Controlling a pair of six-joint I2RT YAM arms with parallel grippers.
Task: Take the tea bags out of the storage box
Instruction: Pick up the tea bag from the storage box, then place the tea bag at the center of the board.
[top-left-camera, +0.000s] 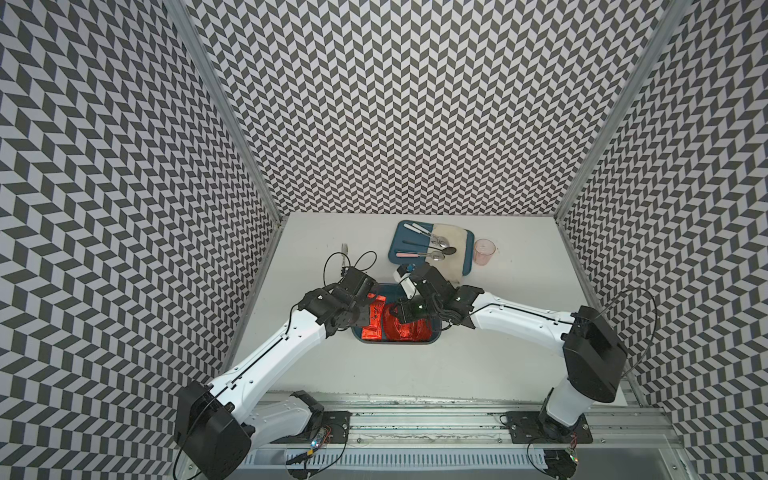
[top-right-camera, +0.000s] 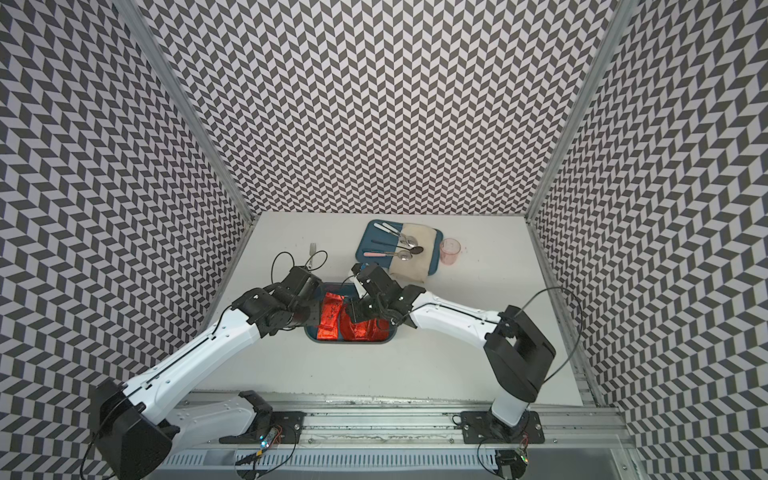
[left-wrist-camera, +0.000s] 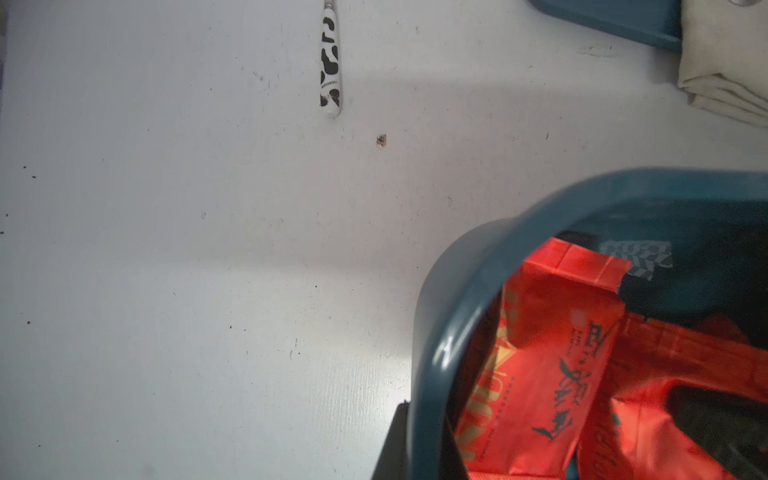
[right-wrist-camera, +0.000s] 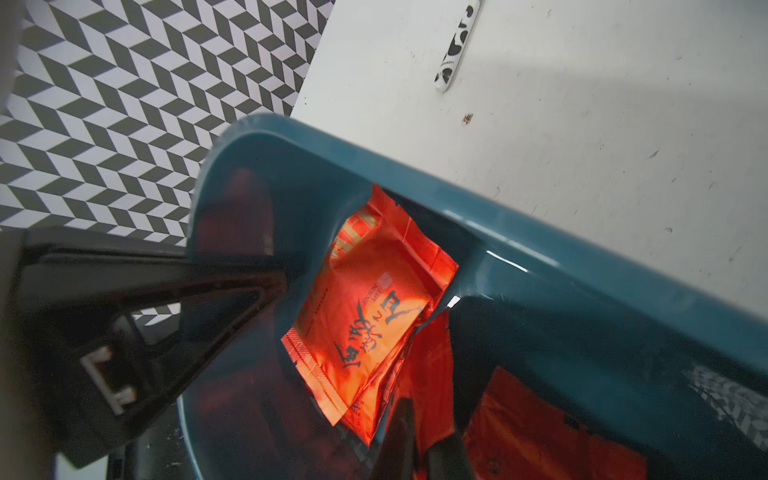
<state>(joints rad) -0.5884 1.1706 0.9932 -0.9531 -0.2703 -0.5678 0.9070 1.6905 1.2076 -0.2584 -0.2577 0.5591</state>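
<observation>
- Fork (top-left-camera: 344, 251): metal tines and a glossy handle with black-and-white cow patches. It lies loose on the white surface, above and left of the box in both top views, and is no part of your job.
- Left pincer (top-left-camera: 357, 319): pressed together on the box's left end wall, probably to steady the tub.
- Storage box (left-wrist-camera: 453, 291): a deep tub of smooth teal plastic with rounded corners, at lower centre in both top views.
- Tea bags (top-left-camera: 372, 322): flat sachets of crinkled red-orange foil with dark print. All you can see are inside the box, overlapping and leaning on its walls.
- Right pincer (right-wrist-camera: 424, 451): reaches down into the box, tips nearly together, apparently nipping foil.
- Tray (top-left-camera: 398, 253): flat and teal, carrying a folded cream cloth (top-left-camera: 451, 253) and spoons (top-left-camera: 440, 249), above the box.
- Cup (top-left-camera: 484, 251): translucent pink, just right of the tray.
</observation>
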